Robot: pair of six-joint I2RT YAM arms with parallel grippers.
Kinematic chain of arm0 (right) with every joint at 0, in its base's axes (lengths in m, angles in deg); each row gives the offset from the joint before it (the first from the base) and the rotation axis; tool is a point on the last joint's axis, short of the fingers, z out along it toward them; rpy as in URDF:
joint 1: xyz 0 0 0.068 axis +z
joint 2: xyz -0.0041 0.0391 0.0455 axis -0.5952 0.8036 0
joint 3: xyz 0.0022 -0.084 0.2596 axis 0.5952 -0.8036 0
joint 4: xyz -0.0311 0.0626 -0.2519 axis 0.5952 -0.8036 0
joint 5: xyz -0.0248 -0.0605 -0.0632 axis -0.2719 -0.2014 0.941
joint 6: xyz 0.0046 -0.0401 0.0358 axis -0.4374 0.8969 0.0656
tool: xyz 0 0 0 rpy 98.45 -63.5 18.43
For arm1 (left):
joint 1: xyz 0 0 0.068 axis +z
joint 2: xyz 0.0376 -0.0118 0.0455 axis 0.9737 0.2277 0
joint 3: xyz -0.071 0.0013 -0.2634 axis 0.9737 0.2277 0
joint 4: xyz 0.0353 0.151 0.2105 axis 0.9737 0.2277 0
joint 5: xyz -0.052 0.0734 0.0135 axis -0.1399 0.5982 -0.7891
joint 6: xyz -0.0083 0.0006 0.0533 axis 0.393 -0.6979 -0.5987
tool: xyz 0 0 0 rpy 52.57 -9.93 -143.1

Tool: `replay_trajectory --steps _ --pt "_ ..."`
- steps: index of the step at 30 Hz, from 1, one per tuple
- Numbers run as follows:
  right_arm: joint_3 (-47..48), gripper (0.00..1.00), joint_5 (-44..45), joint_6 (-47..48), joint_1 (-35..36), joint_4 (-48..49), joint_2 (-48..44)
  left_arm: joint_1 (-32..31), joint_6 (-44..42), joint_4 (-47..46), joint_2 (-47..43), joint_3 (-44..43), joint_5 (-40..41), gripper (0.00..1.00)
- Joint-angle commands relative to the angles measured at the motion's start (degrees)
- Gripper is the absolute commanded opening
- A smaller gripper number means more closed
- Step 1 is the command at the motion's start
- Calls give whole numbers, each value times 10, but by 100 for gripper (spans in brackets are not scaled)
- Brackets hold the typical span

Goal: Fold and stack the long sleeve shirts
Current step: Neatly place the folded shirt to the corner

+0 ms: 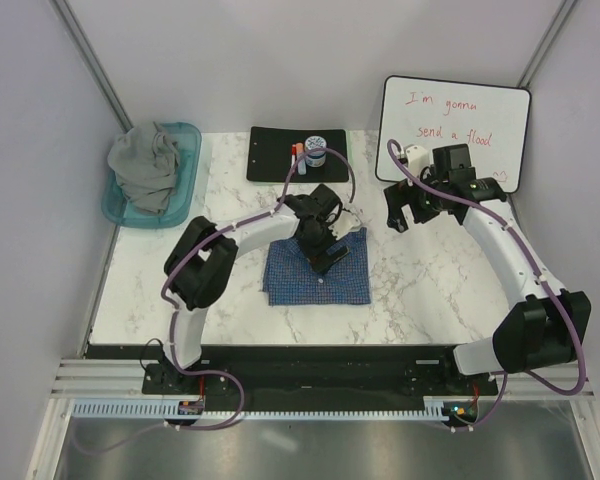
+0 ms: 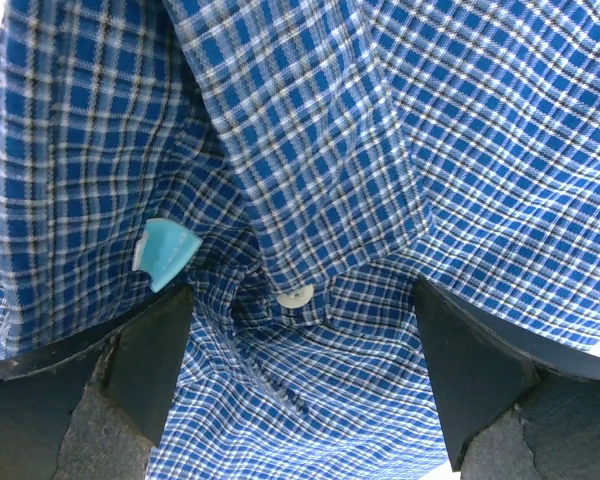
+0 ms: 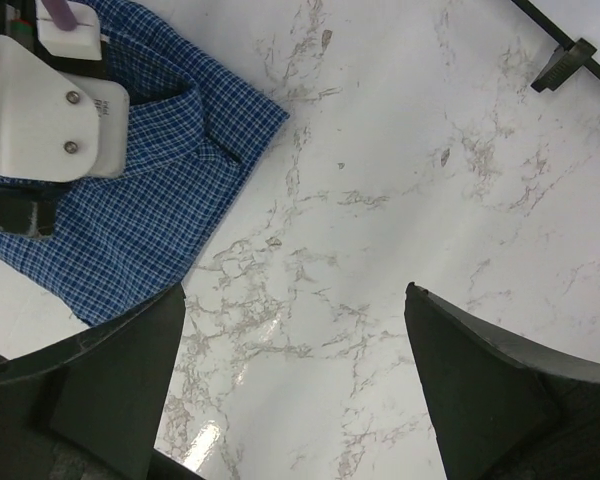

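The blue-and-white checked shirt lies folded into a rough square in the middle of the marble table. My left gripper points down just above it, open, its fingers straddling the collar, a white button and a teal tag. Nothing is clamped between them. The grey shirt sits crumpled in the teal tub at the back left. My right gripper hovers open over bare marble right of the checked shirt, holding nothing.
A black clipboard with a small jar on it lies at the back centre. A whiteboard with red writing leans at the back right. A black stand foot shows in the right wrist view.
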Motion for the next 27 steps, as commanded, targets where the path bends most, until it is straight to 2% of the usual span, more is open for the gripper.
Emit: replay_trajectory --steps 1,5,11,16,17,21,27 --pt "2 98 5 0 -5 -3 -3 60 -77 57 -8 93 -20 98" --pt "20 98 8 9 -6 -18 4 103 -145 67 -91 207 -21 98" --pt "49 98 11 11 -7 -36 20 229 -232 81 -182 332 2 98" --pt "68 98 4 -1 -7 -45 34 327 -369 68 -241 424 31 98" --pt "70 98 3 -3 -7 -48 36 363 -411 59 -243 435 55 98" --pt "89 98 1 -10 -8 -55 46 459 -501 55 -229 438 68 98" --pt "103 98 6 -15 -7 -64 57 564 -606 37 -173 400 96 98"
